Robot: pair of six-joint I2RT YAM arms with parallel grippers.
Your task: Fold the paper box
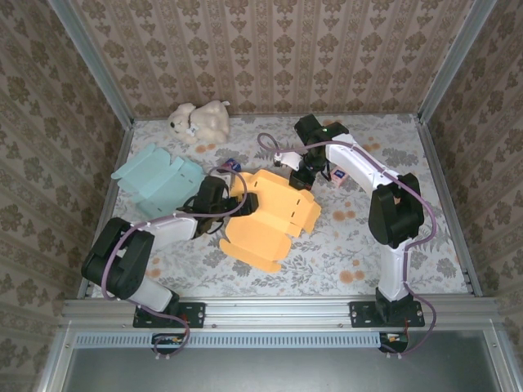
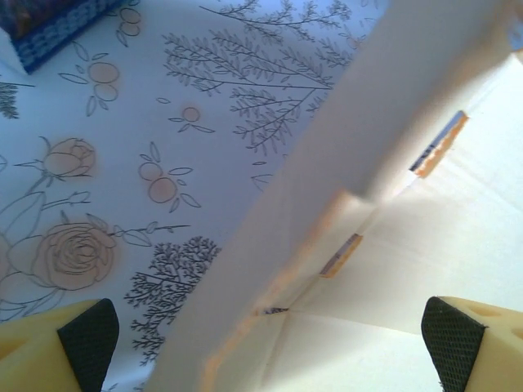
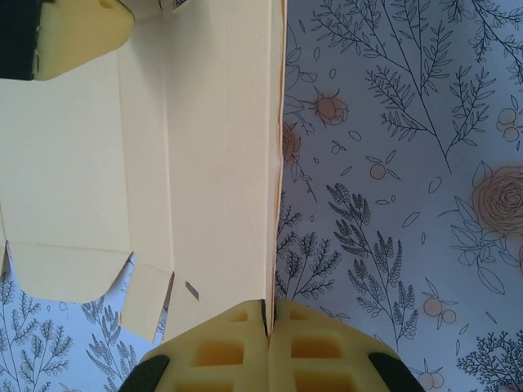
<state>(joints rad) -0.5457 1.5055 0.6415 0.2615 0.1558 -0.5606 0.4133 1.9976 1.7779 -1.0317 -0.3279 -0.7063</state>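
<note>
The orange paper box [image 1: 274,216], a die-cut sheet of thin card, lies near the middle of the floral-patterned table [image 1: 368,237]. It is unassembled: most panels are flat on the cloth and some flaps and side strips are raised along their creases. Its pale inner face is turned upward and nothing rests on it.

The right tool [image 1: 304,175] sits at the box's far edge. In the right wrist view its yellow foam fingers [image 3: 221,351] are pressed together on the thin edge of an upright panel of the box [image 3: 204,163], which runs straight up from the pinch.

The left tool [image 1: 219,204] is at the box's left edge, and its fingers are spread wide. In the left wrist view a raised panel of the box [image 2: 409,245] rises between the two black-padded fingertips [image 2: 86,335]. Whether either pad touches the card I cannot tell.

A teal paper box blank [image 1: 159,180] lies flat to the left, just beyond the left tool. A cream plush toy [image 1: 198,121] sits by the back wall, well apart from both. A small blue object [image 1: 232,164] lies on the table just behind the orange sheet.
</note>
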